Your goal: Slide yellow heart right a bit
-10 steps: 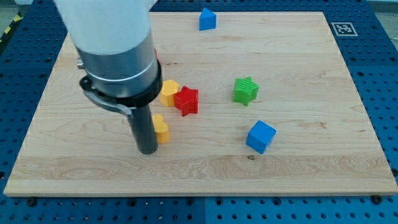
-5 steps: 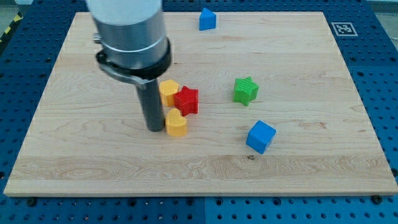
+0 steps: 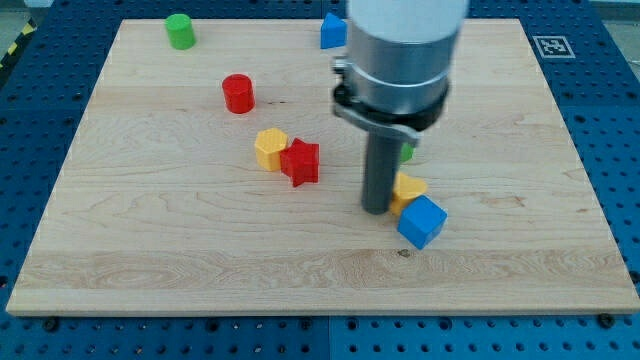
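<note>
Yellow heart (image 3: 409,188) beside my tip (image 3: 376,209).

The wooden board (image 3: 150,240) lies flat on a blue perforated table (image 3: 30,120), with a black-and-white marker tag (image 3: 548,46) at its far right corner. Far left on the board stands a green cylinder (image 3: 180,31); nearer and to its right, a red cylinder (image 3: 238,93). At the far edge, mid-board, a blue block (image 3: 331,32) is partly hidden by the arm. Near the centre, a yellow block (image 3: 270,148) touches a red star (image 3: 300,162) on its right. Right of centre, the yellow heart (image 3: 409,189) rests against the far-left side of a blue cube (image 3: 421,221). A green block (image 3: 407,152) shows only as a sliver behind the rod. My tip (image 3: 376,209) sits on the board, touching the heart's left side.
</note>
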`<control>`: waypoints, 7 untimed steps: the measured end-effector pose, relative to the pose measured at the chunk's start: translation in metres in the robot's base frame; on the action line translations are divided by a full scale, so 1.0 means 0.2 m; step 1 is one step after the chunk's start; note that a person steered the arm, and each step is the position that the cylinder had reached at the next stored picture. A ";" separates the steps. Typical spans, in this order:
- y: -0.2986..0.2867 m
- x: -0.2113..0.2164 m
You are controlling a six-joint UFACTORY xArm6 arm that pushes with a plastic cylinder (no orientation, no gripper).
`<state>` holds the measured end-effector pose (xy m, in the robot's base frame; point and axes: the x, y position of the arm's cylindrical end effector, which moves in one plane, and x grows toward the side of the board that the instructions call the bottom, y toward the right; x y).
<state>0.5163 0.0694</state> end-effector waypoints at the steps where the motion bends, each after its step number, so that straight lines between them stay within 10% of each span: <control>1: 0.06 0.00; 7: 0.43 0.00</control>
<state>0.5159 0.1550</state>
